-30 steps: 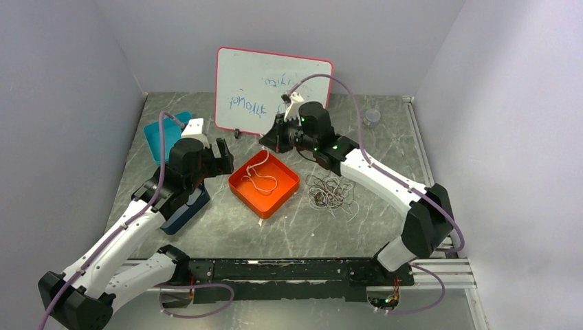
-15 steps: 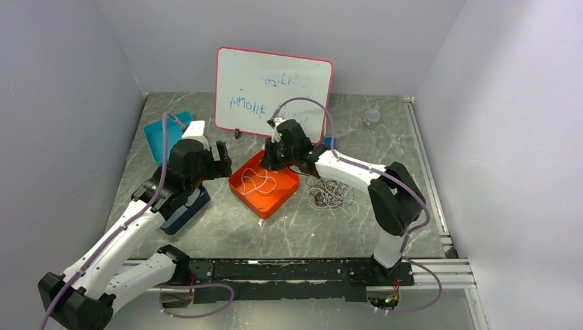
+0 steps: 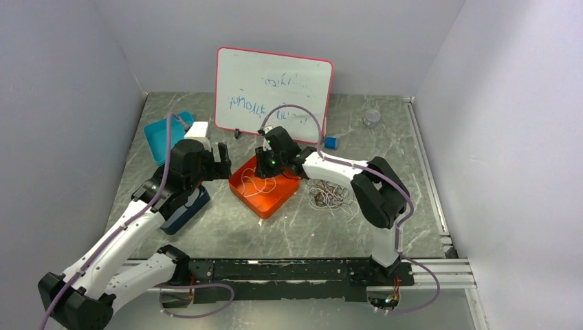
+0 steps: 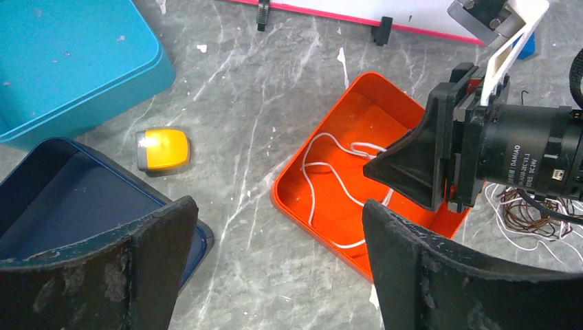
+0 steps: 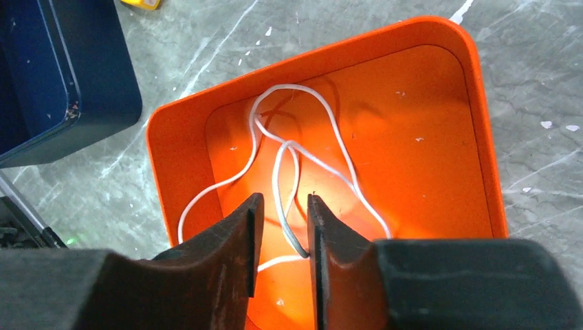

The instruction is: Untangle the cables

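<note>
A white cable (image 3: 260, 184) lies looped in the orange tray (image 3: 265, 210). A tangle of brown and white cables (image 3: 331, 194) lies on the table right of the tray. My right gripper (image 3: 265, 159) hangs low over the tray. In the right wrist view its jaws (image 5: 283, 203) stand slightly apart, with a strand of the white cable (image 5: 330, 130) running between them and touching the right finger. My left gripper (image 3: 223, 159) is wide open and empty, above the table left of the tray (image 4: 278, 189). The left wrist view shows the white cable (image 4: 323, 185) and the tangle (image 4: 529, 213).
A teal box (image 3: 161, 134) and a dark blue box (image 3: 185, 206) stand left of the tray. A small yellow object (image 4: 163, 148) lies between them. A whiteboard (image 3: 273, 91) stands at the back, with a small blue object (image 3: 331, 143) and a clear cup (image 3: 372, 116) to its right.
My right gripper has moved down from near the whiteboard to just over the orange tray, and more white cable now lies in the tray. The left arm has barely moved.
</note>
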